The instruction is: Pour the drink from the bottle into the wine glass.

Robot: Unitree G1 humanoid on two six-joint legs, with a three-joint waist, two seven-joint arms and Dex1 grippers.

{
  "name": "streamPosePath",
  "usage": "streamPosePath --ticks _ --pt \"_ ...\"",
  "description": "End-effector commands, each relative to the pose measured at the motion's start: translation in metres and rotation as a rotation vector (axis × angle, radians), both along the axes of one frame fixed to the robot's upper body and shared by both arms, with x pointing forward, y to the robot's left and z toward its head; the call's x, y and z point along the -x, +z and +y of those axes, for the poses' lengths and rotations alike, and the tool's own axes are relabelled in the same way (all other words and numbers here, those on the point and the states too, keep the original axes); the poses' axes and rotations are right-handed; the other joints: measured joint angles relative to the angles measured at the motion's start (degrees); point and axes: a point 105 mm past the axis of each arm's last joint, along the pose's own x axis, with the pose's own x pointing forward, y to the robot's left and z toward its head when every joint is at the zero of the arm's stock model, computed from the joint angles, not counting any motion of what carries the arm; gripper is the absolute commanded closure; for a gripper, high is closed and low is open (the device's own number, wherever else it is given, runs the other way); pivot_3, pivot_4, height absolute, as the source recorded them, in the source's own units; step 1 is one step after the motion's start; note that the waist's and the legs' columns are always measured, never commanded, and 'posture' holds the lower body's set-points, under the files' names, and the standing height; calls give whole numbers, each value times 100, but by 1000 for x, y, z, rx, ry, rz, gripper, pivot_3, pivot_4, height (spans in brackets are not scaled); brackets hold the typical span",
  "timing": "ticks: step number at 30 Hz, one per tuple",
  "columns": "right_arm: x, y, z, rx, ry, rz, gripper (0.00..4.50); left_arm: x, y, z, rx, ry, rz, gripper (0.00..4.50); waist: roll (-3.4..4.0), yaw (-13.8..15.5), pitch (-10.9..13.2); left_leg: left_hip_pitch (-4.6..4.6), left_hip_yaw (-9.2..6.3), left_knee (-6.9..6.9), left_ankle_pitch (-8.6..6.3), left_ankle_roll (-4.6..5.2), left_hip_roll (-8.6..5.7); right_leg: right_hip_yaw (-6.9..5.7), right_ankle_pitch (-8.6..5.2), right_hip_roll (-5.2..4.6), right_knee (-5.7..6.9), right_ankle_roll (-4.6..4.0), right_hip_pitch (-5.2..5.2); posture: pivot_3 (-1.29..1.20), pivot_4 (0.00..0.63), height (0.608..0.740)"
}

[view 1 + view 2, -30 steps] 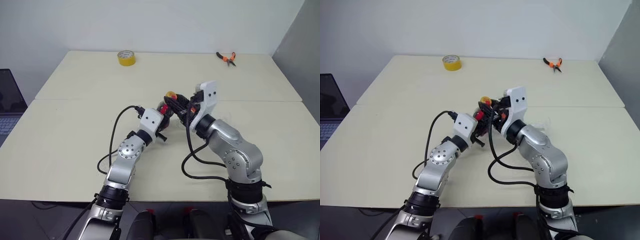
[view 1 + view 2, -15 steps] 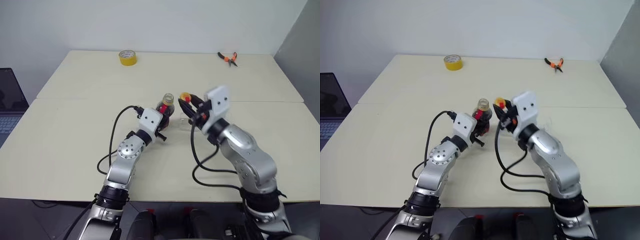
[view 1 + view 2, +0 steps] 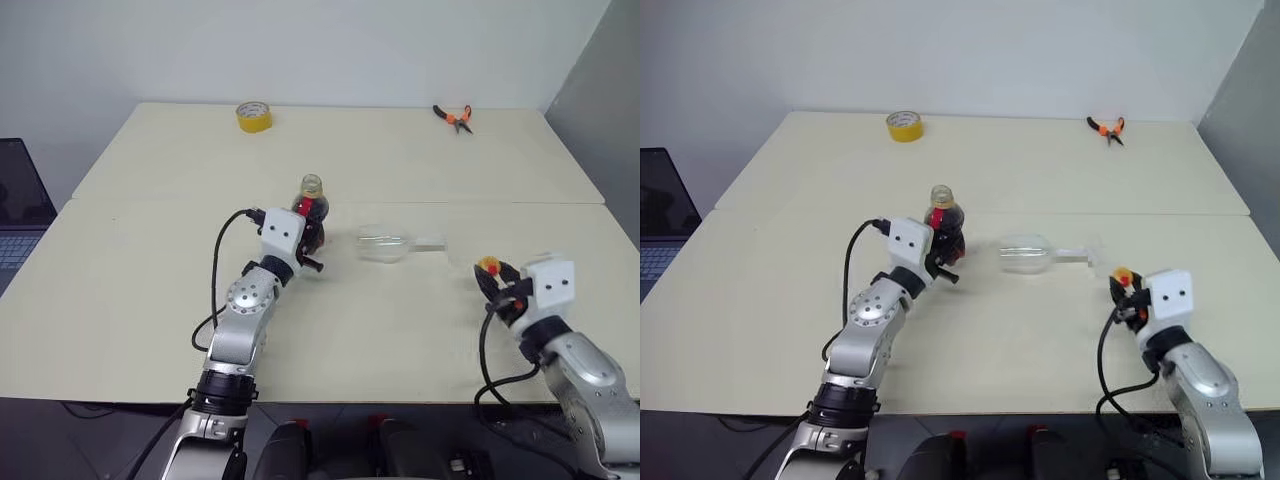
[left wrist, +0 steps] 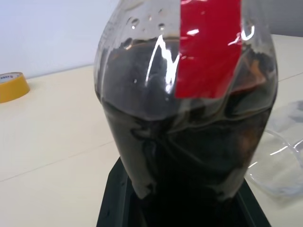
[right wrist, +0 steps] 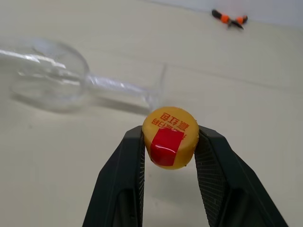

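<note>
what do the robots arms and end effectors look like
Both arms are silver metal with round jointed segments and black collars. Each wrist carries a white boxy housing with small dark dots, fed by a looping black cable. The left end effector and right end effector have two black fingers.

Looked like a lab or test room: two plain beige tables (image 3: 140,300) pushed together against a bare white wall (image 3: 330,50), a laptop (image 3: 20,215) off to the left, orange-handled pliers (image 3: 453,116) and a yellow tape roll (image 3: 253,116) lying about.
</note>
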Motion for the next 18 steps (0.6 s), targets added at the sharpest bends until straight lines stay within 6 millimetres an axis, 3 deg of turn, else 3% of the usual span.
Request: streamPosePath --ticks 1,7,16,18 --pt "-4 -5 -11 -27 -41 1 3295 -2 20 1 26 5 -68 3859 0 0 0 2 1 0 0 0 -1 2 0 0 1 0 1 0 150 740" --pt "-10 -25 -12 -63 -25 76 3295 -3 20 3 27 13 -68 3859 0 8 0 -1 1 -1 0 -1 -1 1 0 0 -3 0 1 0 150 740" --pt "0 -41 -11 -79 8 172 233 -4 19 9 29 38 -68 3859 0 14 0 2 0 0 0 -1 0 0 0 0 -3 0 3 0 150 740" --pt "1 -41 -11 -82 9 174 0 -4 19 10 31 42 -67 3859 0 14 0 2 -1 0 1 -1 0 -1 0 0 -2 0 5 0 150 740"
